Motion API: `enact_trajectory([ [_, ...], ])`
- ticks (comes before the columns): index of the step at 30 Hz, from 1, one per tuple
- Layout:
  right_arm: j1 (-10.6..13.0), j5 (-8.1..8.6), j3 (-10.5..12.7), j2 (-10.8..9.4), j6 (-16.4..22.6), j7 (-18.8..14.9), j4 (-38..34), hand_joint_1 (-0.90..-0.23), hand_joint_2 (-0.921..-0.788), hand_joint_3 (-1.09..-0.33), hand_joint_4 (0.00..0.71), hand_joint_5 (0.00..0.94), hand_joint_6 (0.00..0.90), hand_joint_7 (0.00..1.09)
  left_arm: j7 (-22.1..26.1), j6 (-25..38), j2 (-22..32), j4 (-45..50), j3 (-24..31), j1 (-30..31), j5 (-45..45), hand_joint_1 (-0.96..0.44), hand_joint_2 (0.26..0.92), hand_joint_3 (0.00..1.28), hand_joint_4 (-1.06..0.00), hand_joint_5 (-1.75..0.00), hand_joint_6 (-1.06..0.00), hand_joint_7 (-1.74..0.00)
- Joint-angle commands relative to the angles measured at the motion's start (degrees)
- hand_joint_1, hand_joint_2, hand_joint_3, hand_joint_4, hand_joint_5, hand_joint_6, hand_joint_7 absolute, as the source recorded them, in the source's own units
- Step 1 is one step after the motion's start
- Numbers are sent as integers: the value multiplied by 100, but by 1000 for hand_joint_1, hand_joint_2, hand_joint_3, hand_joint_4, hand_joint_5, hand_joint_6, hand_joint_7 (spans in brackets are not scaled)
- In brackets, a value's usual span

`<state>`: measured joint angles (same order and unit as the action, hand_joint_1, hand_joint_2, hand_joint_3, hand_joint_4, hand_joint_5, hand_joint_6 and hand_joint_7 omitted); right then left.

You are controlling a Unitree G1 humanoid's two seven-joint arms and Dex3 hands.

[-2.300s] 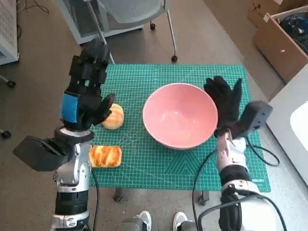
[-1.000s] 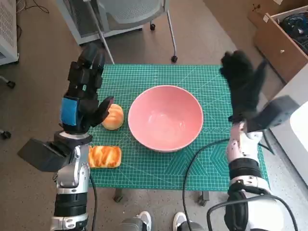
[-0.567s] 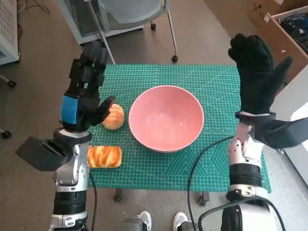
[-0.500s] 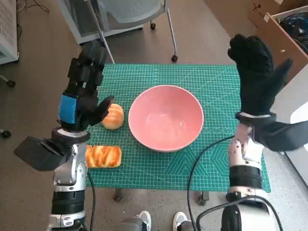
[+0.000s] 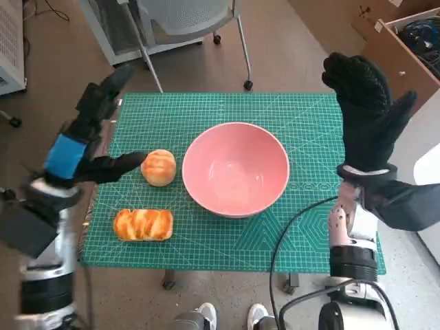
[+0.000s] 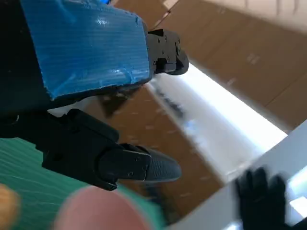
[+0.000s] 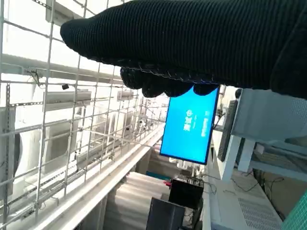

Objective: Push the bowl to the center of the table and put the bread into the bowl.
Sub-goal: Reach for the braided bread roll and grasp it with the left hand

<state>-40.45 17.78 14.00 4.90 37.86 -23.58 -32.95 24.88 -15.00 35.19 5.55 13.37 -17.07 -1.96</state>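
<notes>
The green cutting mat point(image 5: 206, 110) covers my surface almost edge to edge. The pink bowl point(image 5: 236, 168) stands near the middle of it, upright and with nothing in it. My right hand point(image 5: 364, 117) is raised above the surface's right edge, near the far right corner, its gloved fingers close together and holding nothing. My left hand point(image 5: 86, 144) hangs over the left edge, fingers apart and empty too, the thumb reaching toward the round bun point(image 5: 159, 167), which lies just beside the bowl's left side without touching it. A flat glazed bread point(image 5: 144, 224) lies near the front left corner, apart from the bun and the bowl.
</notes>
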Motion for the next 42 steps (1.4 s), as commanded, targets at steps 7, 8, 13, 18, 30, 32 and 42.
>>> enact_trajectory([
  [7,3,96,-42,-68,-89,-32,-358,-644,-921,-750,232,8,121,372,405,550,881,803,-57,756,936,-480,877,72,-129,-67,-19,-539],
  [8,-11,102,-44,-74,-92,-34,-386,-643,-921,-749,232,8,123,375,412,575,924,862,-77,819,1042,-464,876,52,-148,-52,-50,-503],
  [13,-63,101,-57,-97,-108,-8,-464,-634,-921,-746,232,7,124,380,395,616,1017,1044,-224,1083,1521,-427,870,12,-195,-18,-145,-387],
  [18,-81,95,-61,-110,-127,11,-465,-621,-921,-747,234,7,125,383,350,408,1038,973,-390,1233,1813,-429,854,2,-232,-7,-247,-248],
  [30,-151,126,-61,-108,-167,-35,-521,-619,-921,-745,234,4,123,383,382,-161,1043,380,-781,1351,2056,-477,844,0,-249,0,-348,-84],
  [32,-149,118,-67,-100,-172,-31,-514,-619,-921,-744,234,4,123,383,409,-217,1056,275,-857,1336,2076,-478,843,0,-245,0,-347,-76],
  [42,-126,113,-77,-61,-224,-6,-445,-627,-921,-748,234,3,123,383,850,112,1033,27,-1263,1219,1986,-460,850,2,-215,0,-347,-49],
])
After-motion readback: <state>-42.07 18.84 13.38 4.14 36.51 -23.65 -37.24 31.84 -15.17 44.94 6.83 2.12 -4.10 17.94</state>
